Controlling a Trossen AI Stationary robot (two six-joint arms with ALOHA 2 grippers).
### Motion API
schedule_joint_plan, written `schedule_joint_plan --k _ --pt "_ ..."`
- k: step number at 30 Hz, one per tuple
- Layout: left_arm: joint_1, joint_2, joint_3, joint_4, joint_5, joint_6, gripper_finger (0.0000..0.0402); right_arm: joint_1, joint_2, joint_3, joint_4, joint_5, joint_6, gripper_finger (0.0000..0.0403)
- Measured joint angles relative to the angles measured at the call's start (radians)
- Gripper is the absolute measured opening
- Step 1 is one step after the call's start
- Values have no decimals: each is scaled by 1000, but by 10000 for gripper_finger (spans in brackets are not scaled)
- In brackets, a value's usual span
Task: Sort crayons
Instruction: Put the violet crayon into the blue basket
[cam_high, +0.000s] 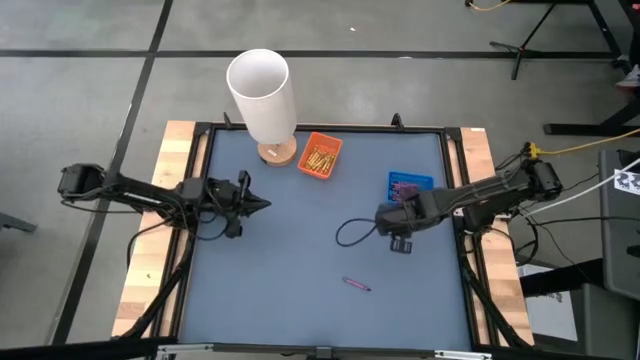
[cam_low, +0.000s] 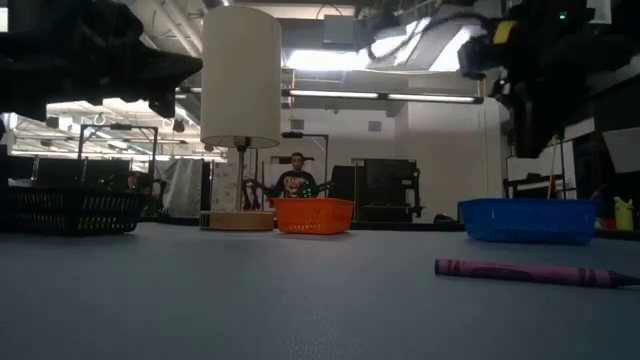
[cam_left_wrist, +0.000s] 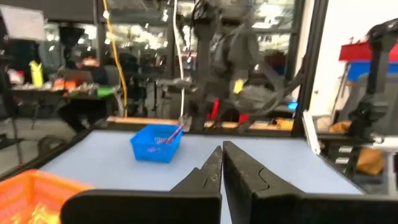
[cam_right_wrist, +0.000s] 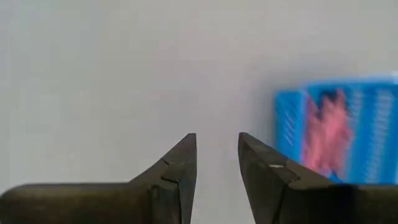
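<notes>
1. Crayons are nearly all sorted, seen from the high view: yellow-gold ones fill the orange tray (cam_high: 320, 156), purple ones lie in the blue tray (cam_high: 409, 185), and one purple crayon (cam_high: 356, 284) lies alone on the grey-blue table (cam_high: 280, 290), nearer the front edge. The right gripper (cam_high: 385, 220) hangs just beside the blue tray, well apart from that stray; the left gripper (cam_high: 262, 204) waits over the table's left part, pointing inward.

2. Low view: the stray crayon (cam_low: 525, 271) lies flat on the table, which the overhead shot only hints at. I'd judge the right arm should come down over its middle, fingers straddling its thin width, and close gently so it doesn't roll away.

3. Left wrist view: its fingers (cam_left_wrist: 205, 177) are pressed together, holding nothing. Beyond them sits the blue tray (cam_left_wrist: 155, 144) with purple sticks poking up, something no other view shows so plainly.

4. Right wrist view: the fingers (cam_right_wrist: 180, 162) stand apart with bare table between them, empty; the blue tray (cam_right_wrist: 348, 130) sits off to one side. The stray crayon is absent here.
</notes>
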Motion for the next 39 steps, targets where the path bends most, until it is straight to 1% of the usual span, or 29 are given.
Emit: schedule_joint_plan --k 3,7,11,16,20,24,30,36,39 --pt "21 -38 0 -74 3 -3 0 46 0 -21 134 -1 21 115" --pt "44 -76 0 -142 1 1 0 112 3 -60 307 -2 110 115" --pt "57 -91 0 -171 0 25 0 176 3 -113 496 -2 204 115" --pt "74 -95 0 -172 2 30 0 257 7 -175 703 -2 274 115" --pt "95 -108 0 -176 48 29 0 316 12 -218 826 11 309 115" --pt "120 -132 0 -184 89 29 0 362 35 -244 896 55 363 115" --pt "160 -199 0 -299 103 5 0 416 117 -244 962 95 438 115" --pt "178 -287 0 -360 177 0 0 442 207 -244 1094 97 447 115" --pt "184 -329 0 -391 181 -1 0 440 236 -244 1144 116 447 115"
